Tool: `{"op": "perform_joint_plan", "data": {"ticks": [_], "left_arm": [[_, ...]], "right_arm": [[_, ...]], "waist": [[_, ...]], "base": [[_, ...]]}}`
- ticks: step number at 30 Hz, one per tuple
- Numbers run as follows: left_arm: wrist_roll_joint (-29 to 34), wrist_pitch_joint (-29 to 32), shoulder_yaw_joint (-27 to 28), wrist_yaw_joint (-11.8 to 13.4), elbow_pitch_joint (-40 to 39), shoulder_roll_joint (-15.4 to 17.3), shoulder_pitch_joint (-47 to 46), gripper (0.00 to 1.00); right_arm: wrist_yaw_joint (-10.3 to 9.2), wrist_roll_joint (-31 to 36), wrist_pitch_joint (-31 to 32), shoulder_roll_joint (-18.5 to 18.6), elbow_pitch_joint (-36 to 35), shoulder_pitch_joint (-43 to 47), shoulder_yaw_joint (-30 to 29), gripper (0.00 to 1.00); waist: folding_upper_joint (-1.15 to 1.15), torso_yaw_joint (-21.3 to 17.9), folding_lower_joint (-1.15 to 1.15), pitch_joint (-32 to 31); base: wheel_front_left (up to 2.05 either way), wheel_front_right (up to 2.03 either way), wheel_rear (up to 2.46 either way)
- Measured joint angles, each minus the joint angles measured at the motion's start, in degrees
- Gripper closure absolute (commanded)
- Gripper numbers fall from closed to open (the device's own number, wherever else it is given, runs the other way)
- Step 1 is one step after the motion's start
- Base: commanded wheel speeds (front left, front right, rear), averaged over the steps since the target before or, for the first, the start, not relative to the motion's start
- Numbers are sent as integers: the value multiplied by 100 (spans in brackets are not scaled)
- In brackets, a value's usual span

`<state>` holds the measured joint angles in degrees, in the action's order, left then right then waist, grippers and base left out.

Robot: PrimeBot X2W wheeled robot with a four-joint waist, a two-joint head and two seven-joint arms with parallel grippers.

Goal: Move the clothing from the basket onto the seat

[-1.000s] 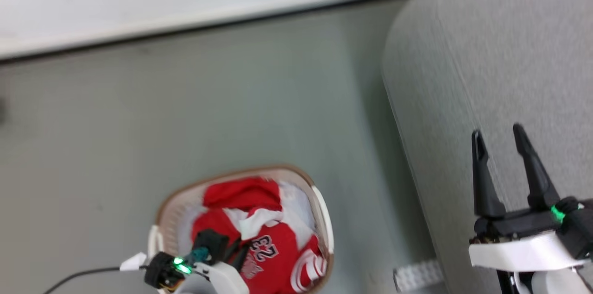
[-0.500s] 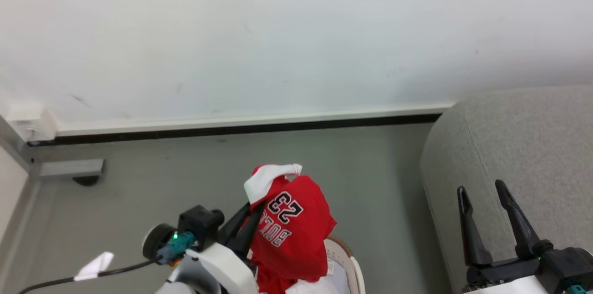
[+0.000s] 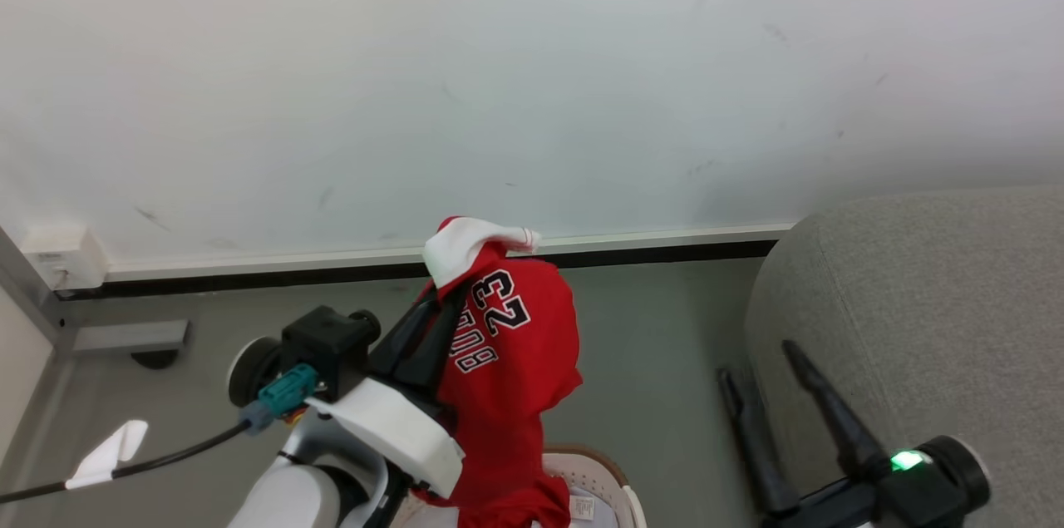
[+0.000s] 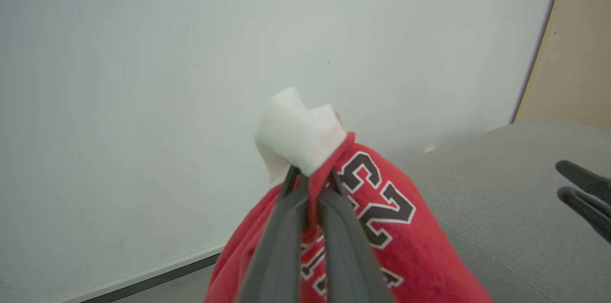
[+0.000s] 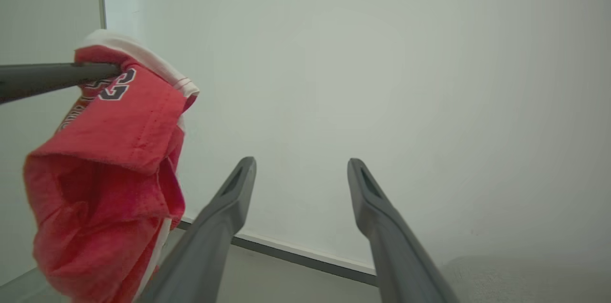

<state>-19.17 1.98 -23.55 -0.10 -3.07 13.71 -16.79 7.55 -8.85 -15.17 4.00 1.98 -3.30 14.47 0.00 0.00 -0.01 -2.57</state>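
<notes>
Up above the basket (image 3: 605, 474), pinched tight in the left tool (image 3: 449, 299) at its white trim: red "23" jersey (image 3: 511, 353), dangling full length, hem low near the brown rim. Gripped at the top edge, most likely to pull the whole cloth clear of the perforated wall in one go. Over on the right, spread wide and empty just beside the rounded grey seat (image 3: 914, 303): right tool (image 3: 755, 360), moving in toward the jersey by the look of it. Next up, probably a hand-off of the jersey to the right tool.
</notes>
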Motion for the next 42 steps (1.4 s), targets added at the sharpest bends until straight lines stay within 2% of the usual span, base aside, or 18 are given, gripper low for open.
{"op": "perform_joint_plan", "data": {"ticks": [7,12,16,26,27,28,29,36,37,38,39,40,41,42], "left_arm": [[2,52,-142,25,-101,-93,-60,100],[26,67,-304,15,-100,-215,-203,100],[58,80,-446,-14,-65,-307,-312,100],[93,155,-786,-113,71,-500,-482,100],[92,157,-804,-113,81,-508,-489,100],[92,157,-822,-114,87,-519,-493,100],[92,158,-838,-124,101,-521,-493,100],[92,147,-867,-116,223,-509,-492,100],[91,143,-870,-112,238,-502,-491,90],[91,123,-872,-112,252,-497,-490,90],[91,94,-872,-111,266,-488,-488,57],[90,88,-869,-103,283,-485,-482,11],[90,73,-865,-101,302,-475,-467,0],[90,54,-862,-88,316,-457,-446,0]], "right_arm": [[0,-247,0,441,26,-66,1193,0],[1,-536,0,494,202,-364,1900,0],[0,-580,0,422,459,-632,2193,0],[1,-374,0,-74,1602,-1544,2543,0],[0,-328,-1,-94,1757,-1624,2538,9],[0,-321,0,-99,1929,-1689,2529,58],[0,-326,2,-100,2050,-1735,2509,100],[0,-734,0,-113,2050,-1897,2473,100],[1,-749,0,-114,2038,-1897,2446,100],[0,-772,0,-114,2014,-1897,2415,100],[0,-811,0,-113,1987,-1895,2380,100],[0,-839,0,-113,1950,-1891,2348,100],[0,-842,0,-114,1920,-1888,2329,100],[0,-842,0,-116,1901,-1878,2285,100]], "waist": [[0,-76,0,1],[0,-113,1,16],[0,-113,1,18],[0,-45,2,0],[0,-39,2,-7],[0,-31,2,-15],[0,-22,2,-24],[0,52,2,-43],[0,52,2,-40],[0,52,2,-35],[0,49,2,-30],[0,43,2,-26],[0,34,2,-24],[0,22,2,-20]], "base": [[0,0,0],[0,0,0],[0,0,0],[0,0,0],[0,0,0],[0,0,0],[0,0,0],[0,0,0],[0,0,0],[0,0,0],[0,0,0],[0,0,0],[0,0,0],[0,0,0]]}}
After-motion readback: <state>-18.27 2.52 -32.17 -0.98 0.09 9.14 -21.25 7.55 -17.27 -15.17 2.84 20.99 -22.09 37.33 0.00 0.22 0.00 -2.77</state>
